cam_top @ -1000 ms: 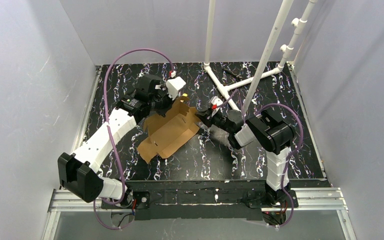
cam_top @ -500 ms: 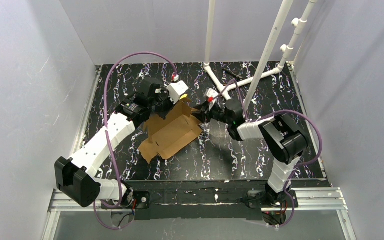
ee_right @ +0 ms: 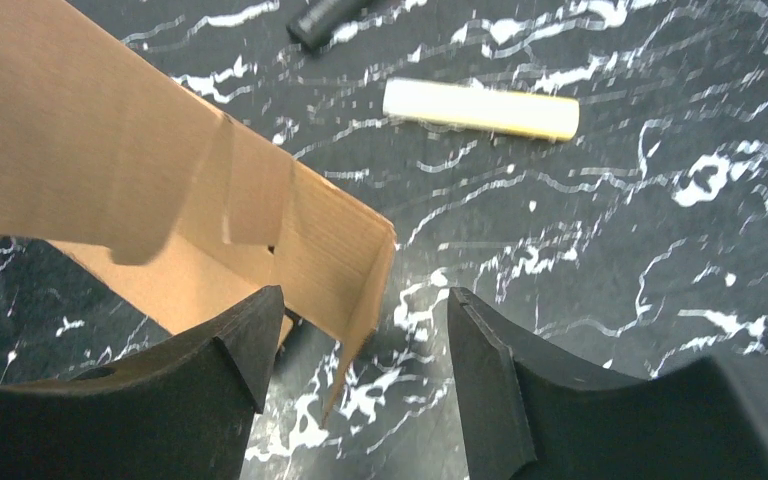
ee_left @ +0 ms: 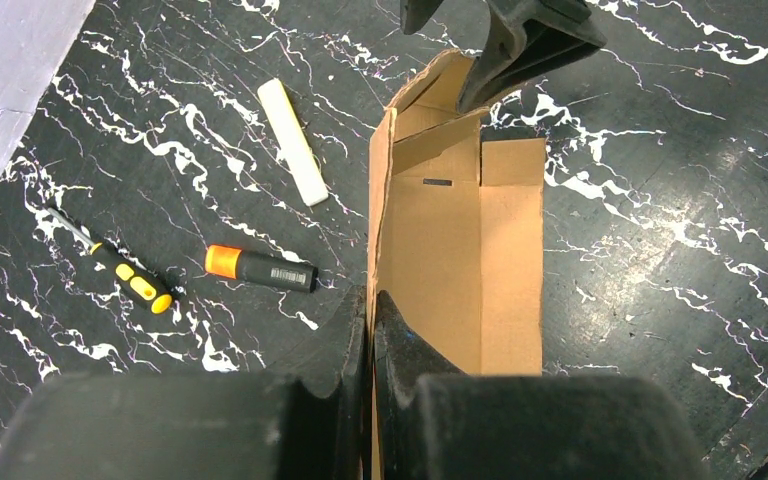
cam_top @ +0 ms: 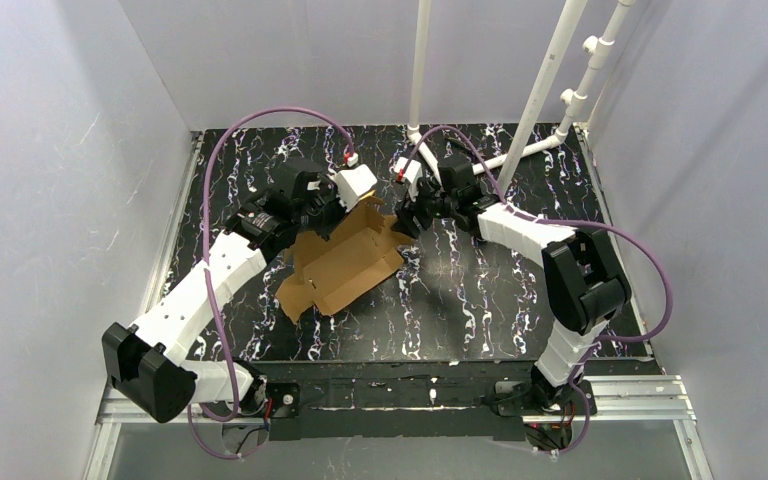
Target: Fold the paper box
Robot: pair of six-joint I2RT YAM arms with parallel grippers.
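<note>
The paper box (cam_top: 345, 262) lies half-open on the table (cam_top: 480, 300), left of centre. Its long axis runs from near-left to far-right in the top view. On the far-left edge, the left gripper (ee_left: 370, 325) has its fingers together, pinched on the box's upright side wall. At the far-right end sits the right gripper (ee_right: 360, 340) with fingers apart. The corner of the end flap (ee_right: 335, 265) stands between them, and no squeeze on it is visible. The flap is right in the mouth of the right fingers, and the right arm is the nearer one to that end. The next move likely means closing on or pushing that flap inward along the long axis while the left pinch braces the wall.
</note>
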